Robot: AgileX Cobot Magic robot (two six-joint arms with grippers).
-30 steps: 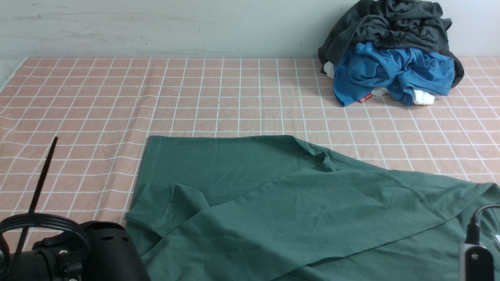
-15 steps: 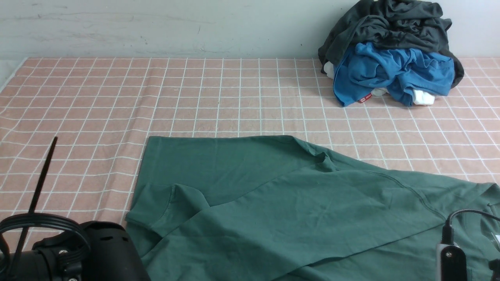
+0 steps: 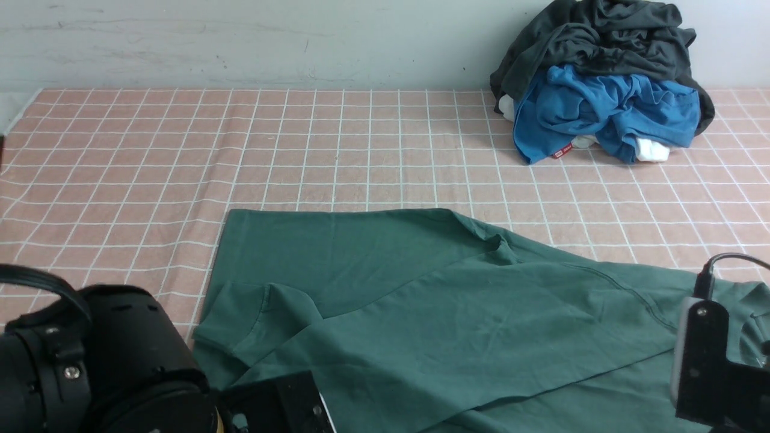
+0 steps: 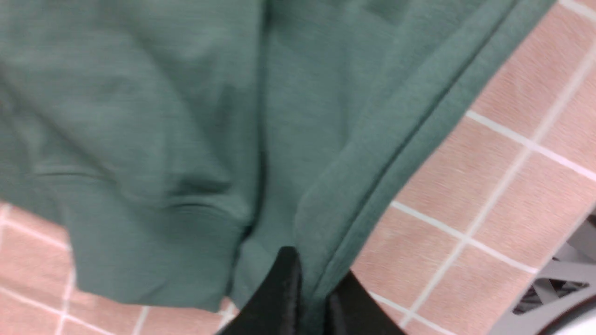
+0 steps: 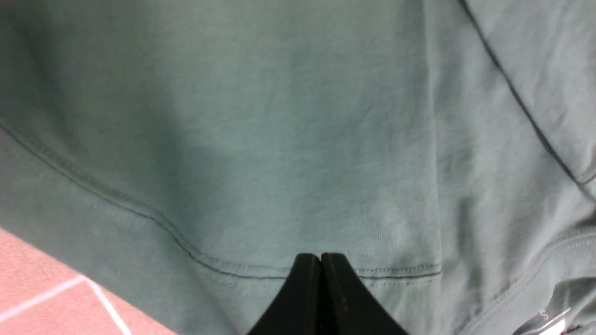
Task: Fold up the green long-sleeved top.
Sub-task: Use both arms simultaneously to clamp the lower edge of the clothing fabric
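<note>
Green long-sleeved top (image 3: pixel 421 313) lies rumpled on the bench (image 3: pixel 180 150), well apart from the clothes pile (image 3: pixel 601 90). Left hand (image 4: pixel 316 279) pinches its edge; right hand (image 5: pixel 321 260), pressed together at the hem (image 5: pixel 400 272), may hold just 1 layer, so lifting could skew the fold.

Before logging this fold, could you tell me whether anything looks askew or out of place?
The green long-sleeved top lies askew: its upper layer crosses diagonally, with a bunched flap near the left edge. Crumpled clothes are heaped far right.
</note>
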